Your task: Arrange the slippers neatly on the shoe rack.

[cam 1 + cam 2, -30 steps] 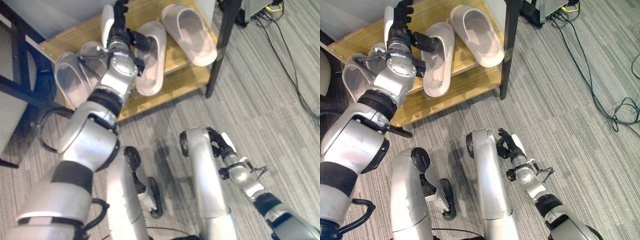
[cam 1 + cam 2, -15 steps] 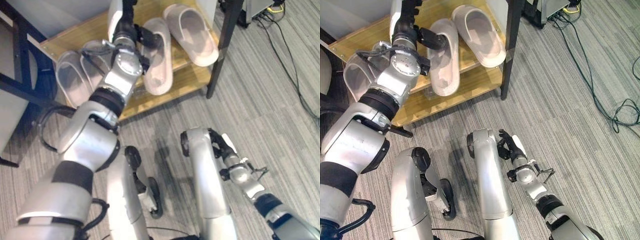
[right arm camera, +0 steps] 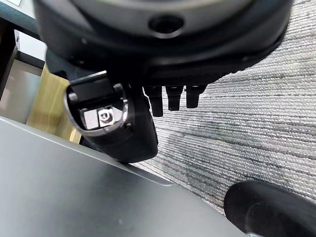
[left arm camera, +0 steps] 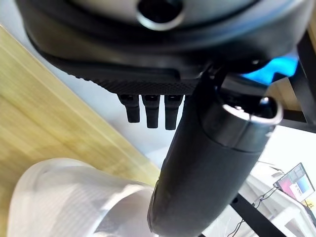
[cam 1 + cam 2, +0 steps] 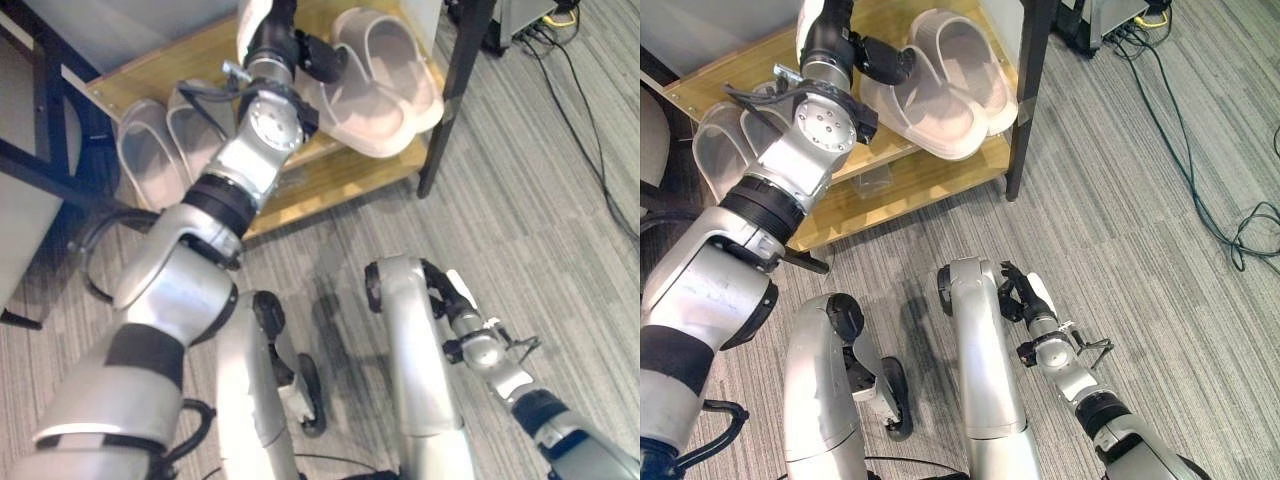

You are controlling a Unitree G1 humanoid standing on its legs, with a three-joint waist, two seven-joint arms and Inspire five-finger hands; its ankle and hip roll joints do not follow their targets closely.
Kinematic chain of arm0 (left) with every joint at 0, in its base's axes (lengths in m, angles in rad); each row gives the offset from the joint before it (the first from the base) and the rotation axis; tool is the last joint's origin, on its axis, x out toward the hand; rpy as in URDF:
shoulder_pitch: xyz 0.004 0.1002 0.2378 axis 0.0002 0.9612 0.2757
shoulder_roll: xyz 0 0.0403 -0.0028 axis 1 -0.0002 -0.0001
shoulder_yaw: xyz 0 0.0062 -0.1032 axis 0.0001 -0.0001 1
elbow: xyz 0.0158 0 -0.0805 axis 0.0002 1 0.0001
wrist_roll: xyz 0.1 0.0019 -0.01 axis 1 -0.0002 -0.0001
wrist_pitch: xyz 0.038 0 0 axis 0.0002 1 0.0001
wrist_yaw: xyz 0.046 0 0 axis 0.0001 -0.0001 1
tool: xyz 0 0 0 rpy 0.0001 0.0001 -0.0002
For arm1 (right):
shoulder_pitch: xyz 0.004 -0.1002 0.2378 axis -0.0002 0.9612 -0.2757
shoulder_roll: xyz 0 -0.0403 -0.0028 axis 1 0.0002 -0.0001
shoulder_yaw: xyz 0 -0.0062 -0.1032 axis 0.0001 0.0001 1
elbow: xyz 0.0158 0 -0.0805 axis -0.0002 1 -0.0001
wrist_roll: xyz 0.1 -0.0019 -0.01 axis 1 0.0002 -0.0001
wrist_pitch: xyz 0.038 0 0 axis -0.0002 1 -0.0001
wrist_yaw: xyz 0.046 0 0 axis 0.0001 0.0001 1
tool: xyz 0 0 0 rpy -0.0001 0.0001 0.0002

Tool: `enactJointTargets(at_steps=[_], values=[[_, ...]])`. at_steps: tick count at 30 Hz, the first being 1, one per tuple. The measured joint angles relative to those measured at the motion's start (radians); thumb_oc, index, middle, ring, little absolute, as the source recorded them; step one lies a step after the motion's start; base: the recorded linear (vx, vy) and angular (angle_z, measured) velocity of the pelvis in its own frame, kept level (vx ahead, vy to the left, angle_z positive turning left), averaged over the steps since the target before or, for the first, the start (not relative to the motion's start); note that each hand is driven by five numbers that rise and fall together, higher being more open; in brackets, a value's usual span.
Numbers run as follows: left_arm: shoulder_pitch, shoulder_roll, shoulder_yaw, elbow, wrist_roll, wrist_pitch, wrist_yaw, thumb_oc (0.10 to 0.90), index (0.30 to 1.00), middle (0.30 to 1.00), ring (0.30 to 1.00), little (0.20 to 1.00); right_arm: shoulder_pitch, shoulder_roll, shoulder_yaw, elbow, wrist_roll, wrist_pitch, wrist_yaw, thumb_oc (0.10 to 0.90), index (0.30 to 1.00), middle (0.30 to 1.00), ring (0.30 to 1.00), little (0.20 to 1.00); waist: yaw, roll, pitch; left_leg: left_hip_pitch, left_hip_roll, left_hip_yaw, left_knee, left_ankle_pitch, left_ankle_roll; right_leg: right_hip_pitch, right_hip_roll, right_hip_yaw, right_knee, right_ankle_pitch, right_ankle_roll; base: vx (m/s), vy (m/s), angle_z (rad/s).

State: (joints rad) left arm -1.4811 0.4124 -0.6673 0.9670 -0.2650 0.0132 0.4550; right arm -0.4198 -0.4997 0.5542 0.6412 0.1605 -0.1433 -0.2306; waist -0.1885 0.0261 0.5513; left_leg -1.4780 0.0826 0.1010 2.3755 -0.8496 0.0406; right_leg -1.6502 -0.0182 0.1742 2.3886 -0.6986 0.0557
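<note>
Left robot hand (image 5: 845,45) open, thumb against pale slipper (image 5: 925,105), touching second slipper (image 5: 975,60), wooden shoe rack (image 5: 930,170), no legible writing

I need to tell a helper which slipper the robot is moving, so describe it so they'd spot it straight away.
Look at the wooden shoe rack beside the black post. Four pale slippers lie on it, two at each end. It is the nearer slipper of the pair by the post, the one the left hand touches.
</note>
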Motion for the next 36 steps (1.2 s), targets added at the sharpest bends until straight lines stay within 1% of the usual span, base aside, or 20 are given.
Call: enactJointTargets(at_steps=[5, 7, 11, 12, 13, 14, 15, 16, 20, 23, 26, 27, 29, 30, 31, 35, 36], values=[[0.023, 0.000, 0.000, -0.006, 0.006, 0.000, 0.000, 0.800, 0.900, 0.900, 0.900, 0.900, 0.007, -0.001, 0.000, 0.000, 0.000, 0.000, 0.000, 0.800, 0.900, 0.900, 0.900, 0.900, 0.000, 0.000, 0.000, 0.001, -0.001, 0.000, 0.000, 0.000, 0.000, 0.002, -0.002, 0.000, 0.002, 0.000, -0.001, 0.00, 0.000, 0.00], [0.057, 0.003, 0.002, -0.059, 0.007, 0.000, 0.001, 0.800, 0.900, 0.900, 0.900, 0.900, 0.008, -0.003, -0.001, 0.000, 0.000, 0.000, 0.000, 0.800, 0.900, 0.900, 0.900, 0.900, 0.002, 0.000, 0.000, 0.003, -0.002, 0.001, 0.000, 0.000, 0.000, 0.003, -0.003, 0.001, 0.003, 0.000, -0.001, 0.00, 0.000, 0.00], [0.102, 0.000, 0.001, -0.111, 0.007, -0.005, 0.002, 0.800, 0.900, 0.900, 0.900, 0.900, 0.009, -0.005, -0.001, 0.000, -0.001, 0.000, 0.000, 0.800, 0.900, 0.900, 0.900, 0.900, 0.002, 0.002, 0.000, 0.006, -0.002, 0.002, 0.001, 0.000, 0.000, 0.005, -0.004, 0.002, 0.004, -0.004, 0.000, 0.00, 0.000, 0.00], [0.153, 0.004, 0.022, -0.190, 0.006, -0.014, 0.012, 0.800, 0.900, 0.900, 0.900, 0.900, 0.020, -0.008, -0.009, -0.003, -0.002, 0.000, -0.001, 0.800, 0.900, 0.900, 0.900, 0.900, 0.004, 0.007, 0.001, 0.008, -0.003, 0.002, 0.001, -0.001, -0.001, 0.008, -0.007, 0.002, 0.005, -0.006, 0.000, 0.00, 0.000, 0.00], [0.175, 0.004, 0.028, -0.227, 0.006, -0.022, 0.013, 0.800, 0.900, 0.900, 0.900, 0.900, 0.022, -0.009, -0.010, -0.003, -0.002, 0.000, -0.001, 0.800, 0.900, 0.900, 0.900, 0.900, 0.007, 0.007, 0.001, 0.008, -0.003, 0.001, 0.001, -0.001, -0.003, 0.007, -0.007, 0.002, 0.006, -0.007, 0.000, 0.00, 0.000, 0.00], [0.178, 0.002, 0.023, -0.229, 0.006, -0.025, 0.012, 0.800, 0.900, 0.900, 0.900, 0.900, 0.027, -0.010, -0.010, -0.003, -0.003, 0.000, -0.001, 0.800, 0.900, 0.900, 0.900, 0.900, 0.008, 0.007, 0.001, 0.009, -0.003, 0.001, 0.001, -0.001, -0.003, 0.007, -0.007, 0.001, 0.006, -0.007, 0.000, 0.00, 0.000, 0.00], [0.206, 0.005, 0.046, -0.273, 0.003, -0.024, 0.012, 0.800, 0.900, 0.900, 0.900, 0.900, 0.030, -0.011, -0.011, -0.007, -0.005, 0.000, -0.001, 0.800, 0.900, 0.900, 0.900, 0.900, 0.008, 0.010, 0.000, 0.009, -0.004, 0.001, 0.001, -0.002, -0.005, 0.009, -0.008, 0.001, 0.006, -0.008, 0.000, 0.00, 0.000, 0.00], [0.243, 0.008, 0.066, -0.341, 0.001, -0.036, 0.014, 0.800, 0.900, 0.900, 0.900, 0.900, 0.031, -0.013, -0.019, -0.008, -0.005, 0.000, -0.001, 0.800, 0.900, 0.900, 0.900, 0.900, 0.011, 0.012, 0.001, 0.009, -0.006, 0.000, 0.001, -0.002, -0.005, 0.009, -0.011, 0.001, 0.007, -0.012, -0.001, 0.00, -0.002, 0.04], [0.304, 0.012, 0.075, -0.462, 0.001, -0.067, 0.014, 0.800, 0.900, 0.900, 0.900, 0.900, 0.048, -0.021, -0.028, -0.008, -0.022, 0.006, -0.002, 0.800, 0.900, 0.900, 0.900, 0.900, 0.030, 0.012, 0.000, 0.009, -0.018, -0.005, 0.001, -0.005, -0.012, 0.017, -0.019, 0.000, 0.012, -0.026, -0.002, 0.00, -0.003, 0.07], [0.361, 0.029, 0.091, -0.558, 0.001, -0.087, 0.024, 0.800, 0.900, 0.900, 0.900, 0.900, 0.050, -0.022, -0.031, -0.008, -0.023, 0.009, -0.002, 0.800, 0.900, 0.900, 0.900, 0.900, 0.033, 0.012, 0.001, 0.009, -0.022, -0.006, 0.001, -0.008, -0.018, 0.018, -0.022, -0.001, 0.013, -0.030, -0.008, 0.00, 0.000, 0.02], [0.391, 0.040, 0.093, -0.608, 0.005, -0.103, 0.038, 0.800, 0.900, 0.900, 0.900, 0.900, 0.061, -0.022, -0.042, -0.008, -0.036, 0.009, -0.002, 0.800, 0.900, 0.900, 0.900, 0.900, 0.035, 0.012, 0.001, 0.007, -0.032, -0.007, 0.002, -0.009, -0.019, 0.021, -0.030, 0.001, 0.019, -0.041, -0.009, 0.00, 0.006, 0.07], [0.425, 0.041, 0.119, -0.651, 0.005, -0.104, 0.041, 0.800, 0.900, 0.900, 0.900, 0.900, 0.064, -0.022, -0.045, -0.011, -0.042, 0.010, -0.002, 0.800, 0.900, 0.900, 0.900, 0.900, 0.036, 0.013, 0.001, 0.009, -0.032, -0.007, 0.001, -0.010, -0.022, 0.021, -0.030, 0.001, 0.019, -0.043, -0.006, 0.00, 0.006, 0.04], [0.488, 0.040, 0.148, -0.729, -0.008, -0.129, 0.042, 0.800, 0.900, 0.900, 0.900, 0.900, 0.075, -0.021, -0.055, -0.015, -0.043, 0.012, -0.002, 0.800, 0.900, 0.900, 0.900, 0.900, 0.041, 0.013, 0.001, 0.010, -0.032, -0.009, 0.001, -0.012, -0.025, 0.021, -0.031, -0.001, 0.021, -0.047, -0.007, 0.00, 0.000, 0.00], [0.540, 0.042, 0.158, -0.782, -0.017, -0.156, 0.037, 0.800, 0.900, 0.900, 0.900, 0.900, 0.084, -0.022, -0.062, -0.021, -0.042, 0.015, -0.004, 0.800, 0.900, 0.900, 0.900, 0.900, 0.047, 0.013, 0.001, 0.010, -0.033, -0.011, 0.001, -0.014, -0.030, 0.021, -0.031, -0.002, 0.024, -0.050, -0.012, 0.00, 0.000, 0.00], [0.559, 0.041, 0.157, -0.792, -0.061, -0.170, 0.026, 0.800, 0.900, 0.900, 0.900, 0.900, 0.086, -0.022, -0.063, -0.022, -0.043, 0.018, -0.004, 0.800, 0.900, 0.900, 0.900, 0.900, 0.052, 0.014, 0.001, 0.011, -0.033, -0.013, 0.002, -0.014, -0.031, 0.022, -0.031, -0.005, 0.023, -0.051, -0.011, 0.00, 0.000, 0.00], [0.599, 0.044, 0.160, -0.801, -0.169, -0.175, -0.015, 0.800, 0.900, 0.900, 0.900, 0.900, 0.099, -0.021, -0.076, -0.043, -0.043, 0.035, -0.005, 0.800, 0.900, 0.900, 0.900, 0.900, 0.055, 0.015, 0.001, 0.011, -0.033, -0.014, 0.003, -0.015, -0.032, 0.022, -0.032, -0.006, 0.024, -0.054, -0.017, 0.00, 0.000, 0.00], [0.619, 0.047, 0.158, -0.806, -0.208, -0.175, -0.040, 0.800, 0.900, 0.900, 0.900, 0.900, 0.101, -0.021, -0.078, -0.047, -0.043, 0.039, -0.005, 0.800, 0.900, 0.900, 0.900, 0.900, 0.054, 0.015, 0.001, 0.010, -0.033, -0.015, 0.003, -0.015, -0.032, 0.022, -0.033, -0.006, 0.024, -0.055, -0.016, 0.00, 0.000, 0.00]])
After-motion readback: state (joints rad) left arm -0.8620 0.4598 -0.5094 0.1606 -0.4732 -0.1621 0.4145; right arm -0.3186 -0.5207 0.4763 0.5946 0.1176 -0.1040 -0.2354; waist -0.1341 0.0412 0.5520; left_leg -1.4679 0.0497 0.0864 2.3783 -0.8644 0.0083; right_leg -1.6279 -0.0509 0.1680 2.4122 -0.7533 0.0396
